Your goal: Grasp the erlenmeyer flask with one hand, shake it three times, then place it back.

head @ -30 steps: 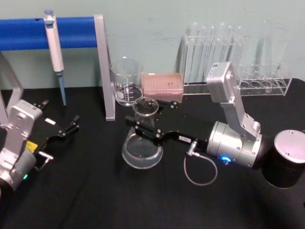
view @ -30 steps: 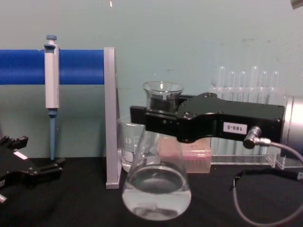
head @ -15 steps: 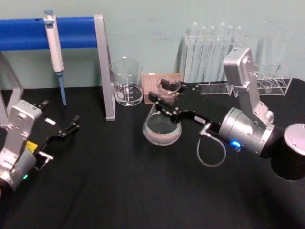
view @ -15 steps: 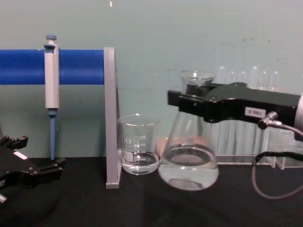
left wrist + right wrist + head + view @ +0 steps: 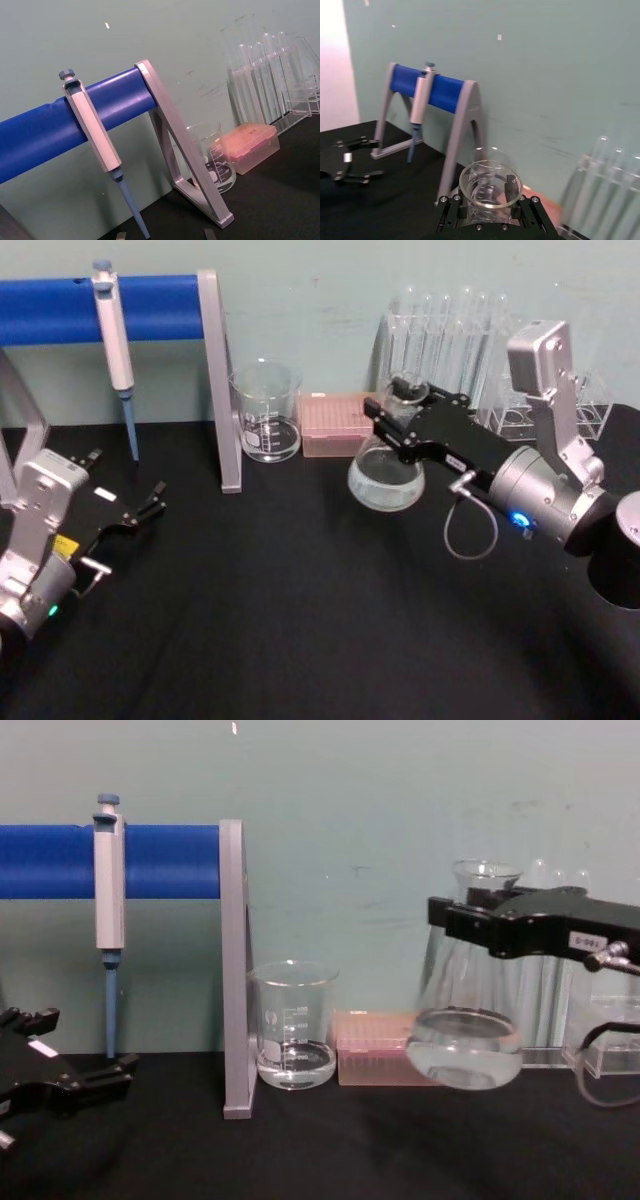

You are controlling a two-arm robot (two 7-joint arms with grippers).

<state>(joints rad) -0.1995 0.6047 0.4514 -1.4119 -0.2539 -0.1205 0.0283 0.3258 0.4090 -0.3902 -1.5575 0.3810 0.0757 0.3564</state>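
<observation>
Soft, even light fills the lab bench: the matte black tabletop (image 5: 300,1150) swallows nearly every shadow, the pale green wall (image 5: 350,820) stays uniformly lit, and small highlights glint on the clear glass conical flask (image 5: 465,1050) and straight-sided glass beaker (image 5: 293,1020).

A laboratory bench: a pipette (image 5: 113,330) hangs on a blue-barred stand (image 5: 50,308), and a graduated glass beaker (image 5: 266,410) and a pink box (image 5: 342,423) sit by the pale green wall (image 5: 380,810). Test tubes (image 5: 440,340) stand upright in a clear rack (image 5: 565,418), and a conical flask (image 5: 465,1030) holds clear liquid above the black table (image 5: 280,600).
</observation>
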